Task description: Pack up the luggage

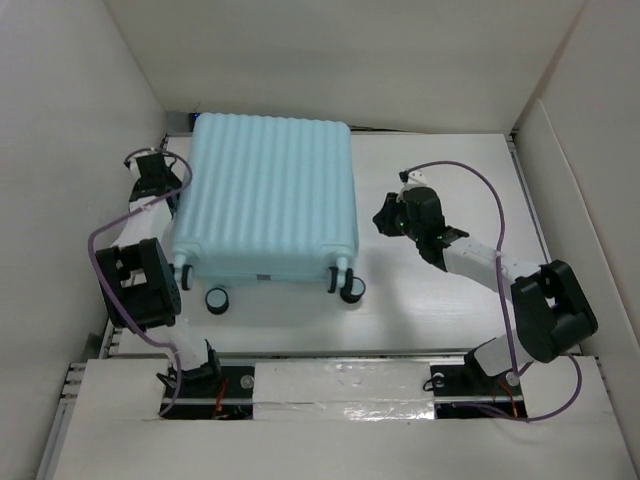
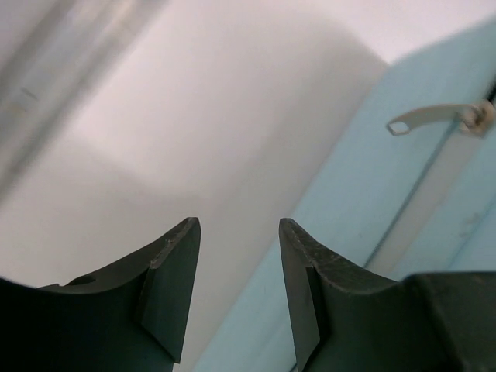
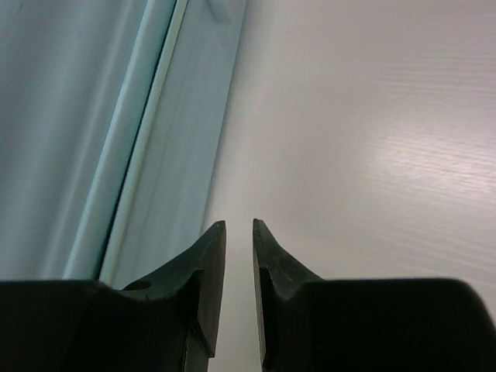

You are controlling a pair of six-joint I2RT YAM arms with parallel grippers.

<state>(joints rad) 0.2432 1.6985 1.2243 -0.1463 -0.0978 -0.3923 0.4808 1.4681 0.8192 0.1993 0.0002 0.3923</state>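
The luggage [image 1: 265, 195] is a pale aqua ribbed hard-shell suitcase. It lies flat and closed on the left half of the table, wheels [image 1: 352, 288] toward the arms. My left gripper [image 1: 163, 172] is close to its left side, open and empty [image 2: 236, 225]. In the left wrist view the shell [image 2: 403, 201] and a metal zipper pull [image 2: 434, 116] lie ahead to the right. My right gripper [image 1: 385, 215] is low over the table just right of the suitcase. Its jaws [image 3: 239, 225] stand a narrow gap apart with nothing between them; the shell's side [image 3: 93, 132] is to their left.
White walls enclose the table [image 1: 450, 300] on the left, back and right. A second wheel [image 1: 217, 298] sticks out at the suitcase's near left corner. Purple cables loop round both arms.
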